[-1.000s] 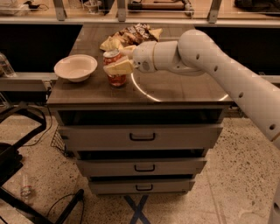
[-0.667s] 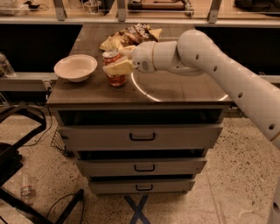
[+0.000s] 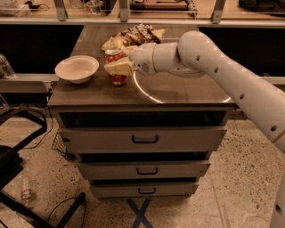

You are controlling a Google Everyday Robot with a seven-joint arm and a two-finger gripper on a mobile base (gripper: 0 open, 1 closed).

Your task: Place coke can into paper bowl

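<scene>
Gripper [image 3: 118, 61] at coke can [image 3: 117, 79] on tabletop, covering can's middle band. Lettering hidden; only silver top, red upper body and red base show. Grip contact not discernible. Snack bags [image 3: 133, 35] behind: near edge hidden by gripper and can, print too blurred to read. Robot arm [image 3: 231, 75] cut off by right edge. Clear bottle [image 3: 4, 67] cut by left edge. Black frame [image 3: 11, 167] at lower left partly out of view. Blue tape cross [image 3: 140, 213] on floor cut by bottom edge. Shelf items [image 3: 156, 5] along top edge cropped, unidentifiable.
</scene>
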